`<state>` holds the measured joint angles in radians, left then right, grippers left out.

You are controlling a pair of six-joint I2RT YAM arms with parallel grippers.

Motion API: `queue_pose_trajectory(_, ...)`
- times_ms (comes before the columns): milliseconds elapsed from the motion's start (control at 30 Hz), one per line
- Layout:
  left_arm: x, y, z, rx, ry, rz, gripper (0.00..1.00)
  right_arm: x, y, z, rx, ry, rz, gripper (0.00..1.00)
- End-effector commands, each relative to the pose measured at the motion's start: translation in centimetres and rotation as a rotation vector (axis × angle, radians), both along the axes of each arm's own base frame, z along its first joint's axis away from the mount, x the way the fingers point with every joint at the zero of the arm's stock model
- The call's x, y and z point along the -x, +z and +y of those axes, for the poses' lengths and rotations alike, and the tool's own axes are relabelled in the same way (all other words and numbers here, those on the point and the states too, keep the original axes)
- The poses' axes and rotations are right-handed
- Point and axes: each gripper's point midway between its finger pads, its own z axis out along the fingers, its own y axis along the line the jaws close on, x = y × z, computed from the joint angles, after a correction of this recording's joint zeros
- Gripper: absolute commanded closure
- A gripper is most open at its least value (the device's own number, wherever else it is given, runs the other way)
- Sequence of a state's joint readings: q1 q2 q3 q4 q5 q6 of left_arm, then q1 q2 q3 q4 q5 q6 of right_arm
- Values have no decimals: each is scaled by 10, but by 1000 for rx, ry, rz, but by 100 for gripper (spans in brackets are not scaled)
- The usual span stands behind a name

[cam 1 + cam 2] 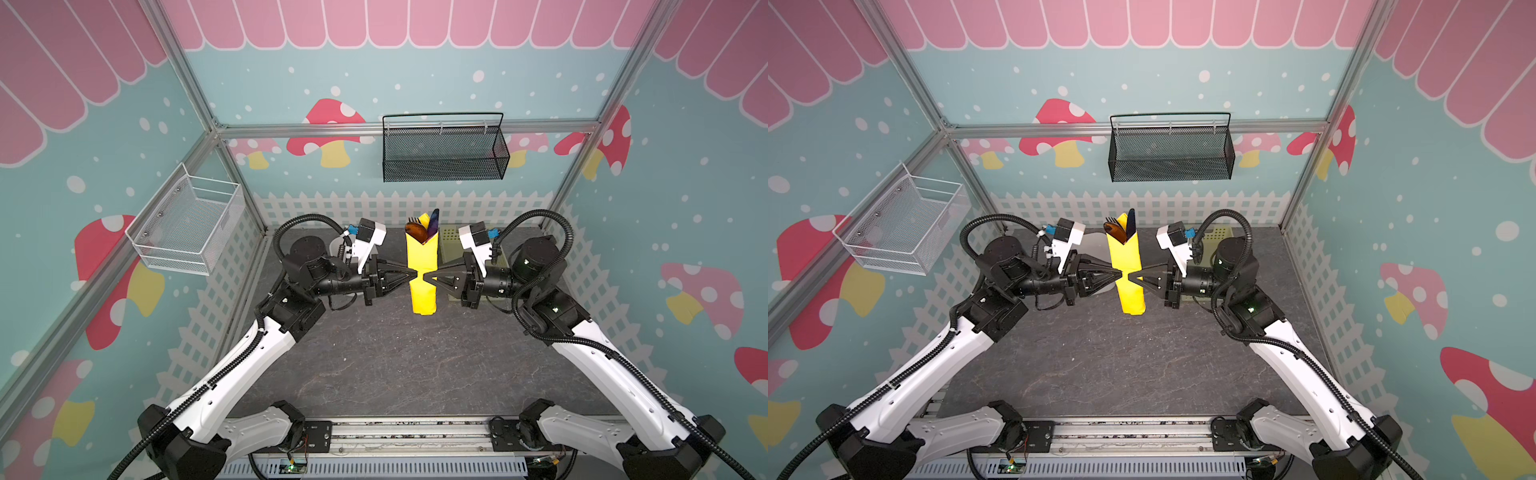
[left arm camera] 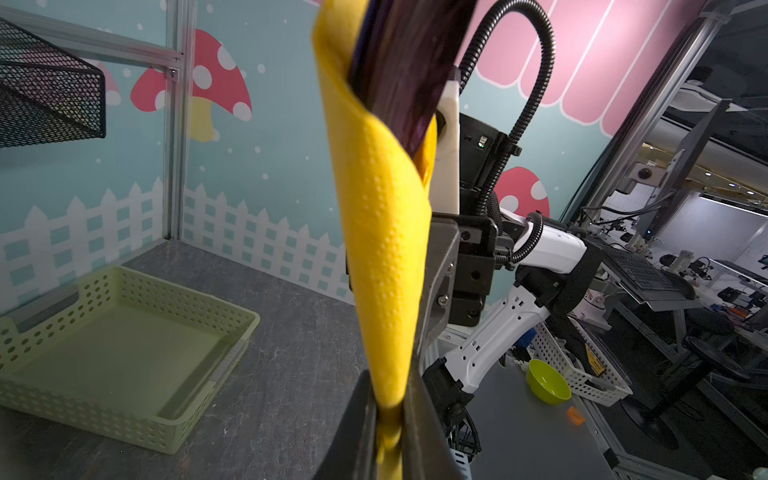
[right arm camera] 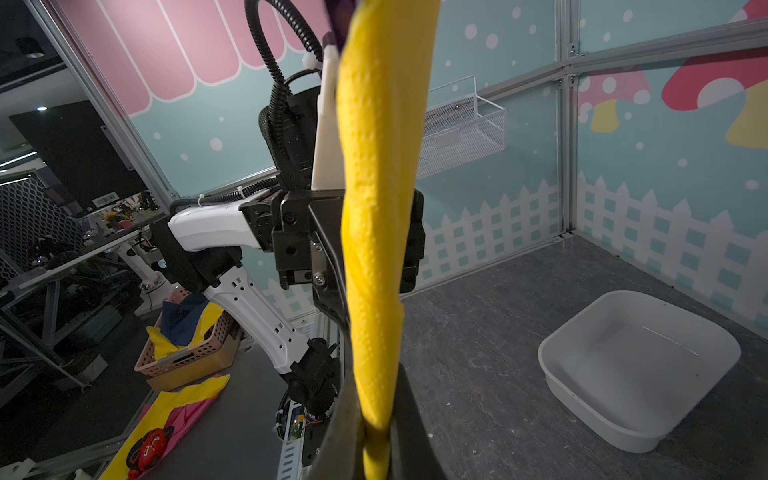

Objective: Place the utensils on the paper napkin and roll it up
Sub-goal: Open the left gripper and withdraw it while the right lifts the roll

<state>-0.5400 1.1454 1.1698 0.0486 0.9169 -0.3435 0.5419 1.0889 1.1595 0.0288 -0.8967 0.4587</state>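
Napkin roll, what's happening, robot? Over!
Left end effector and right end effector pinching napkin roll, upright. Utensils poking out top. Green basket apart.

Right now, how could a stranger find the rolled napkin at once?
Find the middle of the dark table, where the left gripper and right gripper meet. They pinch the paper napkin: an upright bright yellow roll, dark utensils sticking out above.

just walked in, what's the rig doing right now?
Both arms hold the rolled-up yellow paper napkin upright over the middle of the table. The left claw and the right claw pinch it from opposite sides at about mid-height, both shut on it. The dark utensils poke out of its open top. Rolling looks done.
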Motion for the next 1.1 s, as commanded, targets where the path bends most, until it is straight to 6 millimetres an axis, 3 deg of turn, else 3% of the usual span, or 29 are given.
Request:
queue_pose_trajectory(0,-1,7,11,4,50,-29,81,5,24,-8,-26,-23,-99,100)
queue_pose_trajectory(233,-3,-5,34,-48,131,-5,81,-10,15,-12,21,-67,-104,100)
queue_pose_trajectory(433,-9,-21,61,-104,218,25,81,-37,-4,-20,98,-125,-98,100)
queue_pose_trajectory(733,-21,-62,83,-206,311,46,81,-106,-48,-47,250,-252,-24,100)
queue_pose_trajectory(1067,-33,-102,86,-273,350,70,82,-197,-127,-118,387,-499,197,100)
